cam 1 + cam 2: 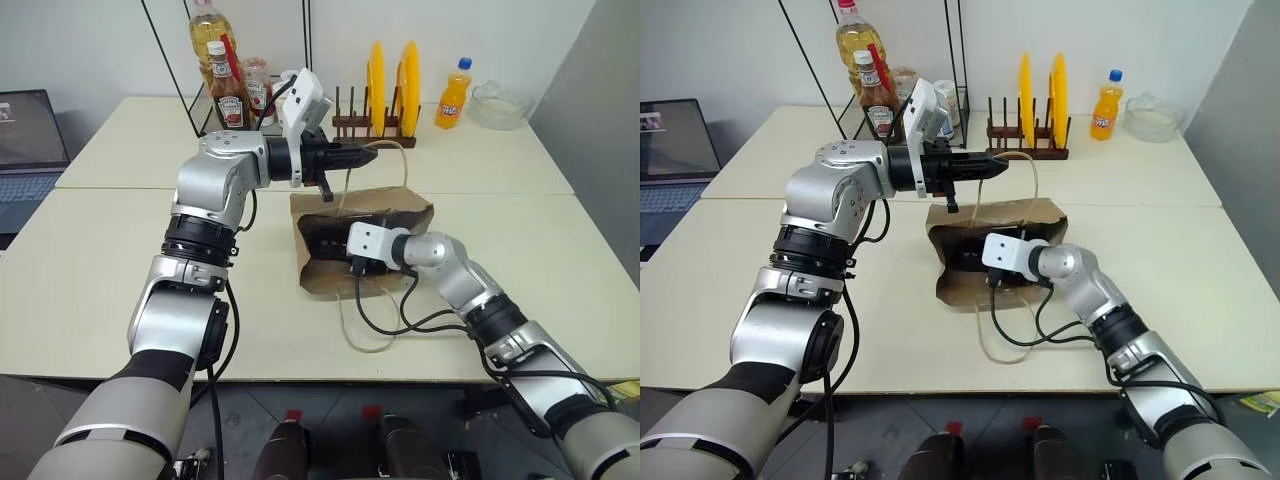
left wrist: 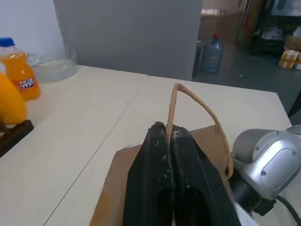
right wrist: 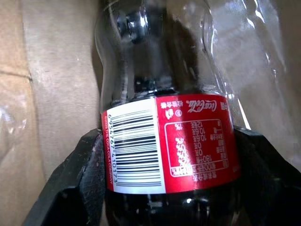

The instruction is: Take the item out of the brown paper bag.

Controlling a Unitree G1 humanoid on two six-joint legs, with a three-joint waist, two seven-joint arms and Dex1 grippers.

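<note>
Lighting: bright, even, diffuse overhead; soft faint shadows on the surface (image 1: 120,300). Glare: highlights on the cola bottle (image 3: 164,94) plastic. Focus: head views sharp; bottle close-up slightly soft.

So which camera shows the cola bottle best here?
The right wrist view: the cola bottle stands between the right gripper's fingers, label and barcode readable, inside the brown paper bag. In the eye views the bag's mouth is dark around that gripper.

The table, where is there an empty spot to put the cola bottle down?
The table is bare on the robot's left of the brown paper bag, toward the laptop. It is also bare on the right of the bag, below the orange soda bottle. The back is crowded: ketchup bottles and a plate rack.
</note>
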